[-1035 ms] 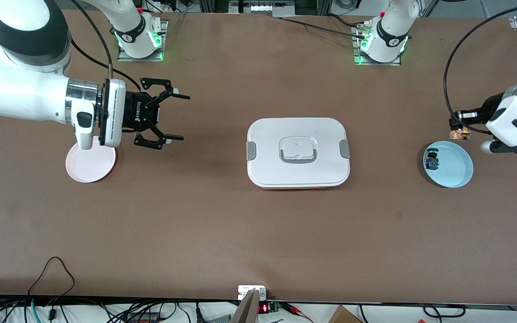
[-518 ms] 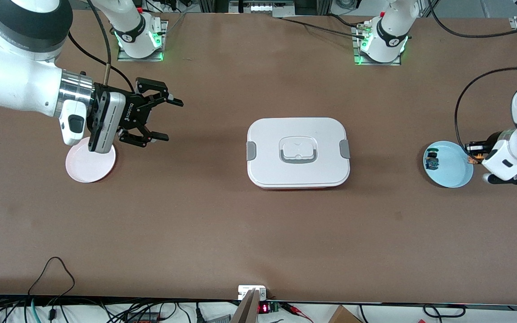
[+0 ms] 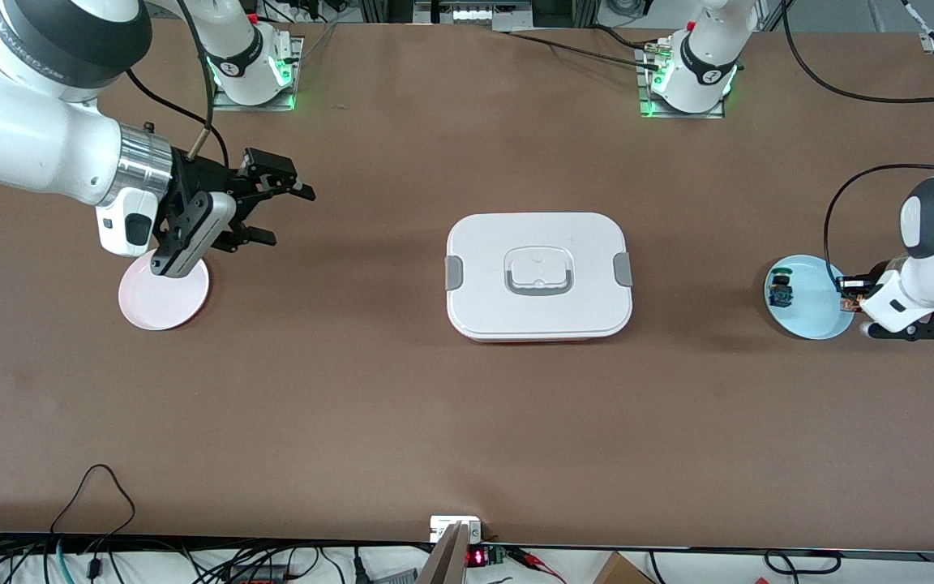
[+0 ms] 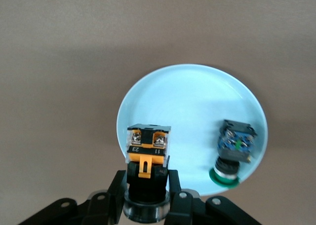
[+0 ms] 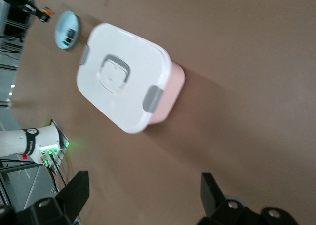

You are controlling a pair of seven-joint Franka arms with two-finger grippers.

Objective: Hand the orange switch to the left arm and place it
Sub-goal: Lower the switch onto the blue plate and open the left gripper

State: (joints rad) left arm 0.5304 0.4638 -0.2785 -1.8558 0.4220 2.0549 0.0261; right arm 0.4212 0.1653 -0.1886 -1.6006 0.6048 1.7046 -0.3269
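The box (image 3: 538,276) is looking like smooth white plastic, the table (image 3: 434,422) matt brown, the blue plate (image 3: 820,312) glossy.

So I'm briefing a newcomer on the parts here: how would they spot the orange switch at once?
Start at the light blue plate toward the left arm's end of the table. Above its edge the left gripper holds the orange switch in shut jaws. Its black body carries an orange tab and two screws, unlike the blue-bodied, green-capped switch lying in the plate.

A robotics lab, judging by two white arms (image 3: 37,138) bolted on metal base plates (image 3: 256,89) to a brown table (image 3: 402,422), cables (image 3: 94,487) and electronics (image 3: 475,556) along its edge
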